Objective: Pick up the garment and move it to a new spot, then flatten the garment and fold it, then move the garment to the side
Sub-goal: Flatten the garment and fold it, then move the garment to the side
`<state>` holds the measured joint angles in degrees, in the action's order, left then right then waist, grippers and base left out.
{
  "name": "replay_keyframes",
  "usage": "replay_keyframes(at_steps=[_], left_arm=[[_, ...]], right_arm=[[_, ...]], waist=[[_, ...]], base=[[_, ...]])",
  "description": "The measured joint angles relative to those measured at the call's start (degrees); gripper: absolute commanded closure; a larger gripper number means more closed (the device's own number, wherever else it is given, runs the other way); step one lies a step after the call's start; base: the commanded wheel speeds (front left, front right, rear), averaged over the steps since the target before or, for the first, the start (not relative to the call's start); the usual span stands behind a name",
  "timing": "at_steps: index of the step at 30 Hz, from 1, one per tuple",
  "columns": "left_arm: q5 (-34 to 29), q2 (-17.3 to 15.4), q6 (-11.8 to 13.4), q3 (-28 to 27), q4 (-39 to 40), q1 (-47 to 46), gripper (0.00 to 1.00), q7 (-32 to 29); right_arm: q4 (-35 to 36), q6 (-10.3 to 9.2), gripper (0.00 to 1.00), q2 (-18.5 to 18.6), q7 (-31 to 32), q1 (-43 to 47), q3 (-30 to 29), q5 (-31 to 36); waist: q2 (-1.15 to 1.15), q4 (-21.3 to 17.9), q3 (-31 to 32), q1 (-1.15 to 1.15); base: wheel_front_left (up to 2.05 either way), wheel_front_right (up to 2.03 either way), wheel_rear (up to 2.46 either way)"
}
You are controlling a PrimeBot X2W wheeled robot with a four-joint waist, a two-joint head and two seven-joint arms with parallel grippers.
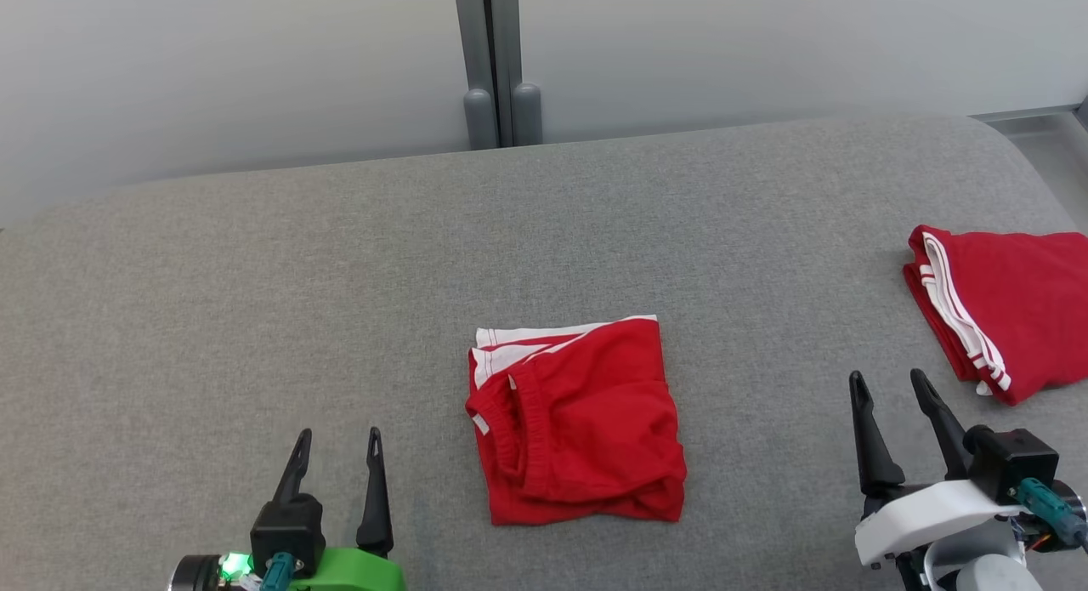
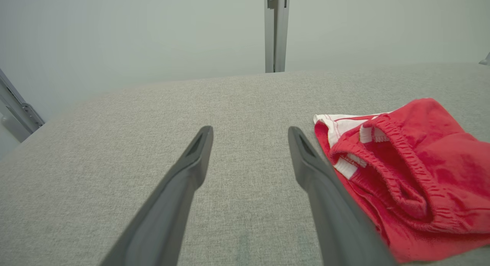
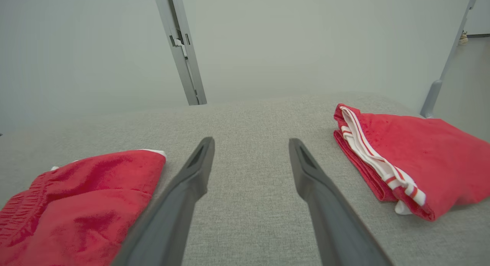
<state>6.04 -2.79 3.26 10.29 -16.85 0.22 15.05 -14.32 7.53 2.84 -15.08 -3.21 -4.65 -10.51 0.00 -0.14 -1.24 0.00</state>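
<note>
On my head cam the other folded red garment (image 1: 1011,310), well right of the red shorts (image 1: 578,421), runs off the frame edge. On the left wrist cam, a finger (image 2: 333,204) of the left gripper (image 2: 249,134) covers the shorts' near corner, and I can't make out the tucked-under layers.

A grey woven-fabric surface (image 1: 255,319) spreads beneath and ahead of the left claw (image 1: 339,433) and the right claw (image 1: 886,376); its far corners are rounded. Beyond its far edge, ahead and between the claws, a grey vertical post (image 1: 497,55) with two rounded feet joins pale, plain wall panels (image 1: 212,64). Ahead-right of the right claw lies a strip of pale floor (image 1: 1054,166). Lighting is even and diffuse.
</note>
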Motion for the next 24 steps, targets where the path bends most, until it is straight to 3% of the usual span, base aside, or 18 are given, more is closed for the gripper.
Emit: replay_keyframes(at_steps=[13,24], left_arm=[[0.03,-0.01,0.37,0.81,2.03,0.81,0.00,0.00],[0.70,-0.02,0.35,4.30,1.81,-1.95,0.00,0.00]], right_arm=[[-4.48,0.00,0.00,0.00,0.00,-0.87,4.87,0.44],[-18.06,0.00,0.00,-0.11,0.00,-13.06,15.80,-0.02]], waist=[[0.00,1.25,-0.76,0.00],[0.00,4.84,-3.97,0.00]], base=[[0.00,0.00,0.00],[0.00,0.00,0.00]])
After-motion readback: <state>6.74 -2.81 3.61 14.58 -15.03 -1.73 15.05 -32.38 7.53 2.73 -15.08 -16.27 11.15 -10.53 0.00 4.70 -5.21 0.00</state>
